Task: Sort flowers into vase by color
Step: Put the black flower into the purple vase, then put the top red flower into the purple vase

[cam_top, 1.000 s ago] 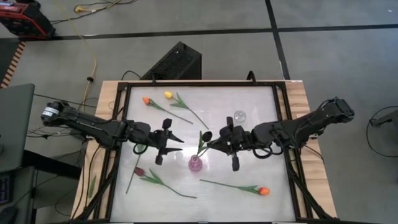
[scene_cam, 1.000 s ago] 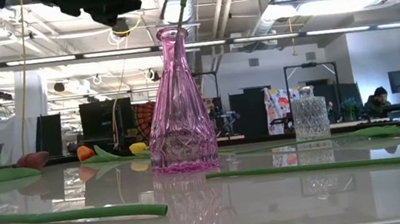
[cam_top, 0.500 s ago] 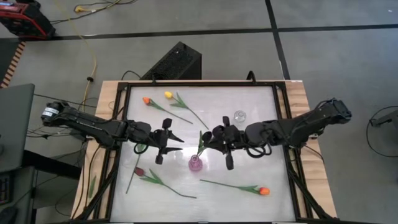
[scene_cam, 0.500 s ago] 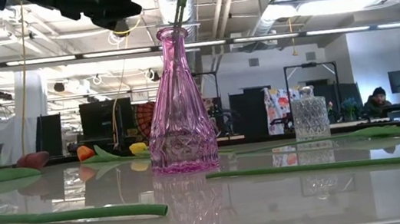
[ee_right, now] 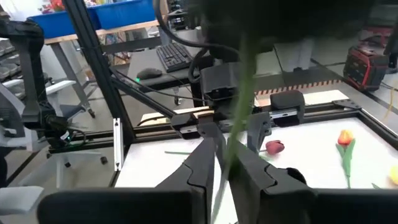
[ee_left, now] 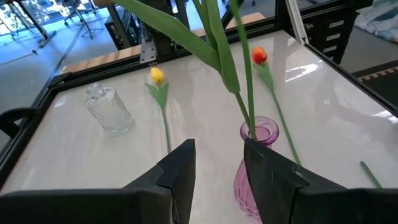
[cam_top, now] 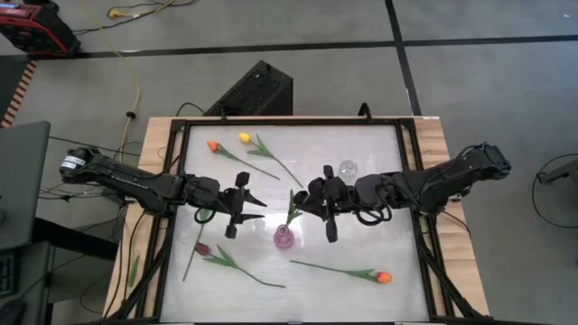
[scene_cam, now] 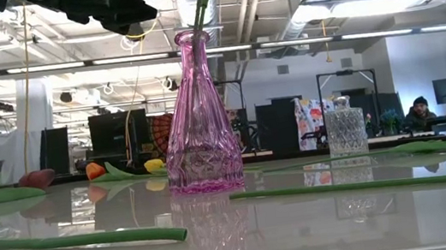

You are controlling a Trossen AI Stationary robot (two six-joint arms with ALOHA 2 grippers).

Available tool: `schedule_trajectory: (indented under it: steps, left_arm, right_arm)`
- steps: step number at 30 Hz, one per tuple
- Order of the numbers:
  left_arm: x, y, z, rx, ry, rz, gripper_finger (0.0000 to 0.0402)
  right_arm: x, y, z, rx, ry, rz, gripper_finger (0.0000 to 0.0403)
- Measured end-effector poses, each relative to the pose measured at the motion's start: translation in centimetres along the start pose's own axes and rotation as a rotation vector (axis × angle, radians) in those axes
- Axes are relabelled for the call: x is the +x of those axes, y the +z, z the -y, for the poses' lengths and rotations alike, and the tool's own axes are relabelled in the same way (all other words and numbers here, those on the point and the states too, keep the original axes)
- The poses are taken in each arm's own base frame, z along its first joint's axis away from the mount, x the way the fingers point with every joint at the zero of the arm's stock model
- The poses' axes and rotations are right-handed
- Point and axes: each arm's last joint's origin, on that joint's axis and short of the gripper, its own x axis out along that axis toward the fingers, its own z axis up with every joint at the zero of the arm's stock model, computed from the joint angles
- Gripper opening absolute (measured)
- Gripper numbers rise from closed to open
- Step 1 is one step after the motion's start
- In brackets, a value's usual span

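The dark-headed tulip (cam_top: pixel 293 206) stands with its stem foot in the pink vase (cam_top: pixel 284 237) near table centre, leaning toward 12 o'clock; the right gripper (ee_right: pixel 225 163) has its fingers around the stem, though whether they clench or have let go I cannot tell. Placement appears to be finishing, so the next move calls for a clean release and withdrawal toward 3 o'clock without tipping the vase. The left gripper (cam_top: pixel 242 205) waits at the vase's 10 o'clock, fingers parted, empty.

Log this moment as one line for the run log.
right gripper: around flower stem | flower: stem in pink vase | left gripper: open, beside vase | other flowers: lying on table
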Motion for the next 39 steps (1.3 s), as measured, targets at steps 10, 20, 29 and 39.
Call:
schedule_trajectory:
  steps: [10, 20, 29, 39]
  left_arm:
    - [0.0, 0.0, 0.0, 0.006, 0.000, 0.000, 0.0127]
    - [0.0, -0.1, -0.4, 0.024, 0.053, -0.011, 0.0127]
    - [-0.1, -0.5, -0.5, 0.011, 0.053, -0.056, 0.0127]
    - [-3.3, -1.8, -0.6, -0.190, 0.076, -0.251, 0.0127]
  right_arm:
    - [0.3, 0.1, 0.9, 0.039, 0.042, -0.019, 0.0136]
    - [-1.2, 3.1, 0.5, 0.071, 0.179, -0.187, 0.0237]
    - [-2.3, 4.9, 0.3, 0.014, 0.195, -0.216, 0.0255]
    - [-3.3, 1.4, -0.8, -0.051, 0.166, -0.485, 0.0256]
